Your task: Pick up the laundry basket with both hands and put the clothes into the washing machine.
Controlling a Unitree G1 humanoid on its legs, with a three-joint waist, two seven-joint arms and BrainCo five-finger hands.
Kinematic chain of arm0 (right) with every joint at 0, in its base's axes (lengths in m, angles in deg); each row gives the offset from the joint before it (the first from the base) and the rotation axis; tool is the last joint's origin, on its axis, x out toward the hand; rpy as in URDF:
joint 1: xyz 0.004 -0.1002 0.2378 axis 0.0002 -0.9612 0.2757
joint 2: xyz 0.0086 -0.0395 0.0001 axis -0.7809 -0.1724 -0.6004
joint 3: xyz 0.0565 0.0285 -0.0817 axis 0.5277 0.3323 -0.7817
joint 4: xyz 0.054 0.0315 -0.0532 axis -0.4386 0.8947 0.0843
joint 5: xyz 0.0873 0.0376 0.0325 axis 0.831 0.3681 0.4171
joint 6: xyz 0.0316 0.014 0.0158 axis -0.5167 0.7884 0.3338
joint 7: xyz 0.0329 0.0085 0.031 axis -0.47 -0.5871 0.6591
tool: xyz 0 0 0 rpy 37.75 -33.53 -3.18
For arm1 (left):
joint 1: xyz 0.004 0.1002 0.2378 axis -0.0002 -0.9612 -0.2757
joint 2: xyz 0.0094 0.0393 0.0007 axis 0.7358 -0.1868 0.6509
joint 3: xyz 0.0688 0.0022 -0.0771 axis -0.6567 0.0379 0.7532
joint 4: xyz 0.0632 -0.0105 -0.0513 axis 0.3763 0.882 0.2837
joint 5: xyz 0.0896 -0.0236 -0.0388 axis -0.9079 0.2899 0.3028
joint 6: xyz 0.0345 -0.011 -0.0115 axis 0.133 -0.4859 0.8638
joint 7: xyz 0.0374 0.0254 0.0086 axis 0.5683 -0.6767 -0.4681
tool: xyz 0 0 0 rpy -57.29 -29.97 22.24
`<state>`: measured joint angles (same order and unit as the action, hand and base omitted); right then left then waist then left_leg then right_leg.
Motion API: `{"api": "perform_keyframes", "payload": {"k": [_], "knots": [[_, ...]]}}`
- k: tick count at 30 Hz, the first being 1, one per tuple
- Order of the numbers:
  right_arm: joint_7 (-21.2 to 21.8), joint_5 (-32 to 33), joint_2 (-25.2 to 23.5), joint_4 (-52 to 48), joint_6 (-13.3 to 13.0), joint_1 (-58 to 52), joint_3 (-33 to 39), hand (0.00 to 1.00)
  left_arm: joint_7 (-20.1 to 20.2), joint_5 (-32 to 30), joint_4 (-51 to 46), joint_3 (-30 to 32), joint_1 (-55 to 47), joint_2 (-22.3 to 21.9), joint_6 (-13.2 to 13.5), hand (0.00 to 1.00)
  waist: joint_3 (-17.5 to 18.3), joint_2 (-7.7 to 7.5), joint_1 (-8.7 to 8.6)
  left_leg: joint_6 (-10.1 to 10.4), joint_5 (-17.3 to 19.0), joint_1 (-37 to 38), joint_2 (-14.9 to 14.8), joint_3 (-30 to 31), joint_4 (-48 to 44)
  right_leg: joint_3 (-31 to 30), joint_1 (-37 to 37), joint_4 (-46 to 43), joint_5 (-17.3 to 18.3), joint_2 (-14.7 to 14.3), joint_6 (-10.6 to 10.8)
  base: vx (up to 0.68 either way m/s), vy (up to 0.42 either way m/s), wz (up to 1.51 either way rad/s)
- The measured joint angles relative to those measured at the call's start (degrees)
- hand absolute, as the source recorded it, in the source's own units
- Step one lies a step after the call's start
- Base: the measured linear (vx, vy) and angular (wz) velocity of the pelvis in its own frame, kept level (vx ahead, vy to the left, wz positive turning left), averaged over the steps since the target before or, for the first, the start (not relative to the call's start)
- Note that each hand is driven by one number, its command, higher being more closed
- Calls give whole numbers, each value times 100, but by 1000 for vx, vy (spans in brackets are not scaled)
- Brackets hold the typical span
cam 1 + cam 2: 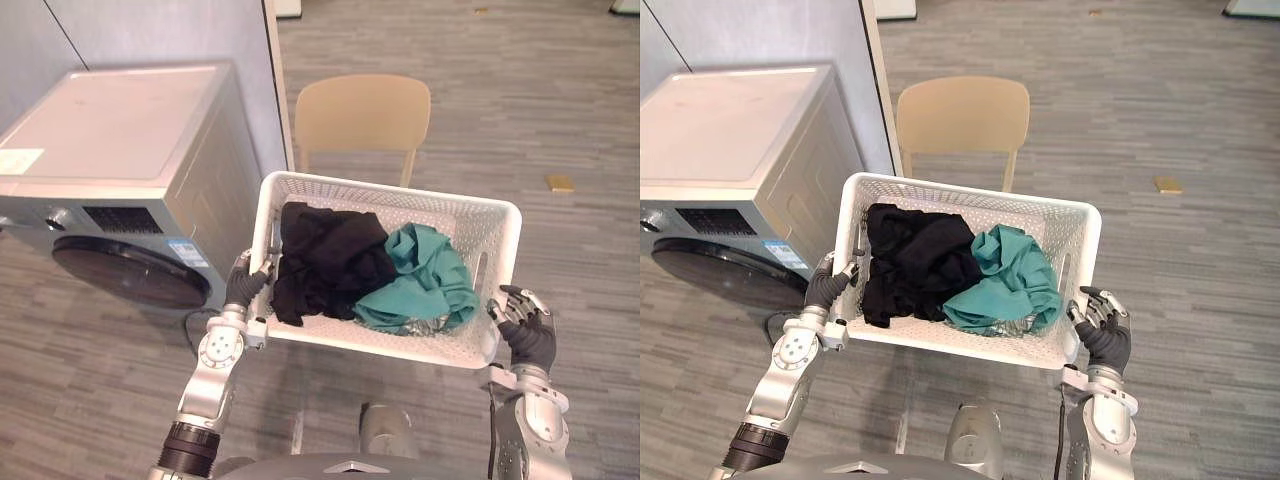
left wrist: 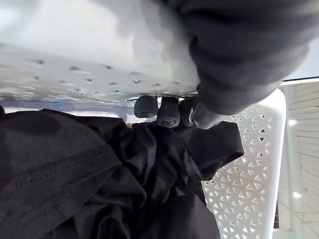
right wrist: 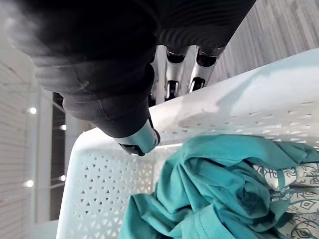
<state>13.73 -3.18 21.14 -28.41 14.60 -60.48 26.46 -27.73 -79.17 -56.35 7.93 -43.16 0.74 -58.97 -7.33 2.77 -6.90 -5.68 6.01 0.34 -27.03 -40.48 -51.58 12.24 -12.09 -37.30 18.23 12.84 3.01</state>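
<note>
- Curling over the rim of the laundry basket (image 1: 390,188), the left hand (image 1: 242,285) shows its fingertips (image 2: 168,113) in the left wrist view.
- The right hand (image 1: 527,335) pinches the rim.
- Inside: black clothes (image 1: 325,260) at 9 o'clock, teal garment (image 1: 430,275) at 3 o'clock.

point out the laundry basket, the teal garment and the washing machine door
laundry basket (image 1: 400,192), left eye view, on its far rim
teal garment (image 1: 425,275), left eye view, middle of the bunched cloth
washing machine door (image 1: 125,270), left eye view, on the dark round glass
</note>
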Motion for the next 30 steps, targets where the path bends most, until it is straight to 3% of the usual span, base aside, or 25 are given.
{"api": "perform_keyframes", "payload": {"k": [1,2,3,4,6,7,8,9,10,12,14,16,17,18,19,21,23,24,25,26,27,30], "knots": [[16,1,-9,-96,0,-118,-35,100,58,7,67,29,-10,24,-1,100,-50,106,68,-598,-481,-135,-419,135,-554,16,320,256,95,-176,21,216,-3,-36],[38,1,-74,-122,1,-192,-58,100,114,12,79,58,-61,98,-2,100,-91,110,152,-661,-1136,-245,-675,334,-901,42,592,439,107,-317,-29,228,17,-30],[54,3,-122,-146,2,-228,-69,100,141,16,79,38,-72,122,-2,100,-118,61,202,-588,-1089,-345,-732,435,-1116,41,688,489,128,-318,-58,186,21,-6],[51,4,-191,-208,0,-221,14,100,196,25,75,4,-76,90,-1,100,-126,68,217,-313,-328,-797,-702,597,-1586,20,812,570,149,-287,-81,177,39,9],[22,3,-201,-251,-3,-208,28,100,195,38,75,9,-75,55,-1,100,-172,17,223,-107,279,-1266,-306,763,-1658,-31,995,717,249,-180,-30,172,102,19],[22,5,-209,-251,-2,-231,25,100,204,54,80,9,-78,65,-1,100,-204,-21,254,179,600,-1587,99,881,-1406,-30,1156,761,369,-71,26,187,193,12],[25,8,-201,-251,-3,-252,7,100,197,54,84,7,-80,37,-1,100,-233,-3,332,480,762,-1740,503,929,-597,-58,1272,716,491,18,177,199,212,-2],[32,9,-179,-261,-5,-268,-3,100,196,54,84,15,-79,38,0,100,-214,95,368,611,614,-1707,671,905,174,-112,1290,629,582,-12,280,226,241,-27],[64,10,-214,-219,10,-246,-48,100,197,56,100,71,-78,100,26,100,-205,136,448,612,632,-1417,902,803,1298,-343,1255,405,794,-53,483,191,161,-15],[69,2,-321,-197,96,-149,-143,100,123,48,170,145,-80,123,20,100,-166,-45,382,616,582,-1331,1232,739,1579,-761,1265,666,774,-28,409,209,84,13],[61,-10,-341,-161,100,-67,-123,100,120,56,258,134,-75,109,29,100,-192,-57,360,458,683,-1337,1353,815,1481,-832,1380,720,699,-3,510,228,52,26],[61,-95,-404,-150,103,-94,-73,100,115,52,323,131,-70,61,23,100,-233,-126,298,473,822,-1201,1421,909,1442,-854,1369,239,631,63,574,160,32,28],[66,-166,-430,-140,102,-81,-54,100,123,46,319,131,-61,69,23,100,-249,-171,307,466,830,-1086,1464,910,1533,-835,1212,-197,450,146,788,75,-12,-2],[79,-218,-433,15,94,-14,-32,100,133,35,292,103,-41,99,23,100,-257,-222,305,495,776,-915,1568,900,1807,-612,923,-743,81,338,832,72,-32,0],[78,-220,-444,146,97,36,-14,100,126,4,289,35,-17,107,20,100,-247,-215,261,431,729,-822,1590,913,2003,-429,802,-978,28,493,527,86,-48,-1],[77,-220,-446,266,102,87,6,100,124,-3,287,15,43,111,20,100,-235,-182,214,468,667,-721,1578,943,2214,-375,675,-661,385,544,341,73,-84,4],[75,-220,-445,264,91,104,23,100,135,-3,288,0,161,132,20,100,-224,-184,164,560,628,-746,1523,1028,2238,-560,484,-23,372,596,332,70,-137,14],[74,-219,-443,259,85,110,22,100,134,-3,285,-5,188,142,20,100,-210,-205,164,668,632,-763,1472,1032,2169,-683,437,482,122,578,324,66,-196,19],[65,-219,-429,250,82,113,14,100,126,-1,305,-19,191,153,21,100,-165,-193,163,868,682,-863,1345,1132,1940,-721,473,865,-464,457,848,126,-264,3],[10,-220,-302,272,84,104,16,100,91,-1,326,-59,114,79,7,100,-37,32,234,964,670,-975,1097,1229,1889,-646,536,1074,-526,208,788,145,-250,-6],[-16,-220,-243,275,84,99,14,100,89,-1,326,-98,94,79,7,100,38,148,269,992,647,-994,988,1244,1900,-588,575,1181,-566,110,752,168,-217,-9],[-40,-215,-213,276,84,87,-74,100,82,1,311,-63,107,83,8,100,115,265,321,947,518,-988,683,1466,1841,-370,862,1367,-582,-285,653,134,-182,15]]}}
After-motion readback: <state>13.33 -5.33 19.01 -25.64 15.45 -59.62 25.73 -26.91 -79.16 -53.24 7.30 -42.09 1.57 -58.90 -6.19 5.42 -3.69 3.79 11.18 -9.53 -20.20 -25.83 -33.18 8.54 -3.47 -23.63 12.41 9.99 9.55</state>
